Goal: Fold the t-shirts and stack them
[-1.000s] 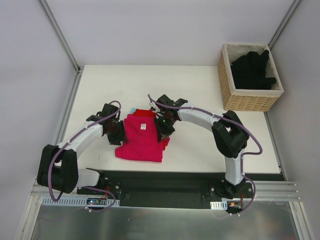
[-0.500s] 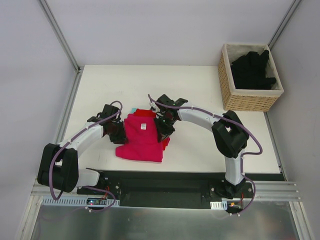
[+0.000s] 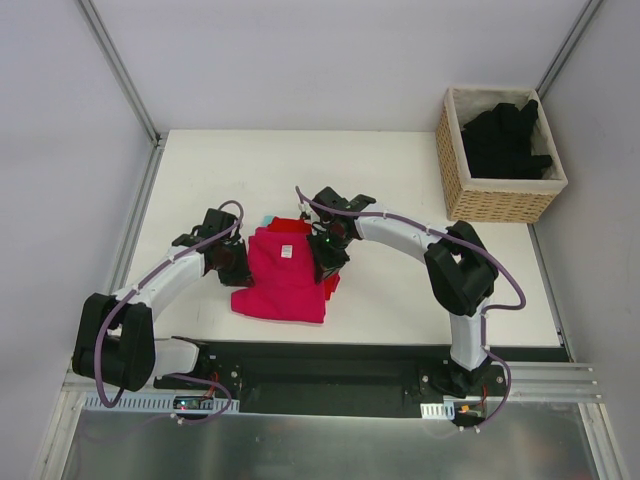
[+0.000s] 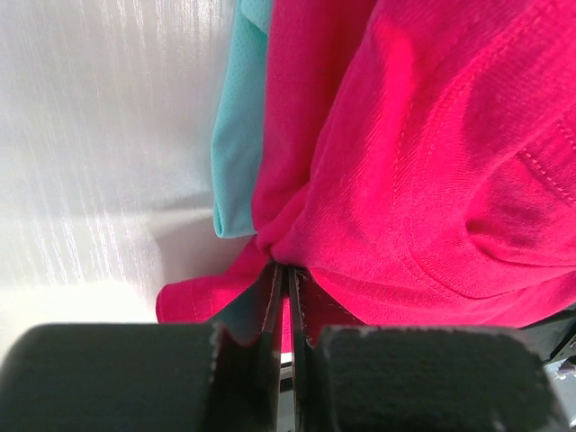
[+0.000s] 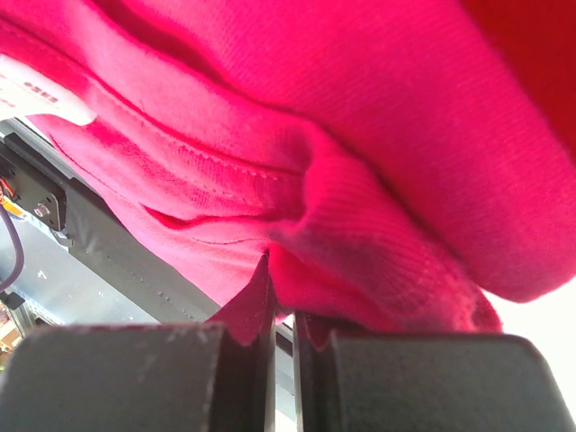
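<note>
A magenta-pink t-shirt (image 3: pixel 285 288) with a small white label (image 3: pixel 286 253) lies folded near the table's front, on top of a brighter red t-shirt (image 3: pixel 333 288) that peeks out at its right edge. My left gripper (image 3: pixel 241 270) is shut on the pink shirt's left edge; the left wrist view shows the pink cloth (image 4: pixel 432 180) pinched at the closed tips (image 4: pixel 286 272). On the right edge my right gripper (image 3: pixel 322 262) is shut on a fold of the pink shirt (image 5: pixel 315 108), its tips (image 5: pixel 281 274) together. Several black t-shirts (image 3: pixel 505 140) fill the basket.
The woven wicker basket (image 3: pixel 450 165) stands at the table's back right corner. A strip of teal cloth (image 3: pixel 267 220) shows under the pile's back left edge, also in the left wrist view (image 4: pixel 238 135). Grey walls close in left, right and behind.
My left gripper has closed on the pink shirt's left edge. The right gripper has kept its grip and place.
</note>
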### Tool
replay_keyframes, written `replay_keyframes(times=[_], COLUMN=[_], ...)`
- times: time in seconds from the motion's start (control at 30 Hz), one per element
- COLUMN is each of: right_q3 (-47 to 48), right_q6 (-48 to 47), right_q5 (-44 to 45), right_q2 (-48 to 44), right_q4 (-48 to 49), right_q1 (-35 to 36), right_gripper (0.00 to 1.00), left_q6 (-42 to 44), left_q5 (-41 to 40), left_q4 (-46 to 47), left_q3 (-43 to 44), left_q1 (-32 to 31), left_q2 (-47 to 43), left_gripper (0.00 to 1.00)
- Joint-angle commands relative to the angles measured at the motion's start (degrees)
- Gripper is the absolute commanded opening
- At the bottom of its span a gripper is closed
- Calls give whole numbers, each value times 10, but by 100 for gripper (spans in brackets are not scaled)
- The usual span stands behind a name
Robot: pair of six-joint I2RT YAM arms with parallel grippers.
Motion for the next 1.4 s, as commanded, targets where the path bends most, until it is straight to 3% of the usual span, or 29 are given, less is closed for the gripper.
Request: replay_keyframes(times=[0.0,0.17,0.33,0.53,0.67,1.37], right_q3=[23,16,4,8,11,19], right_q6=[1,1,0,-10,-14,-23], right_q5=[-1,-2,-4,-4,-4,0], right_q2=[-11,-12,-16,-15,-15,-15], right_q4=[-17,-12,-11,-25,-31,-53], right_q1=[1,1,1,1,0,1], right_gripper=[1,1,1,1,1,1], left_q6=[18,29,38,47,52,45], left_q5=[-4,-27,-50,-67,-80,-27], left_q4=[-12,-33,-40,-42,-44,18], left_q3=[15,19,17,35,37,34], left_q1=[1,1,1,1,1,1], left_q2=[-13,-17,-16,-13,-14,25], left_gripper=[0,0,12,15,25,27])
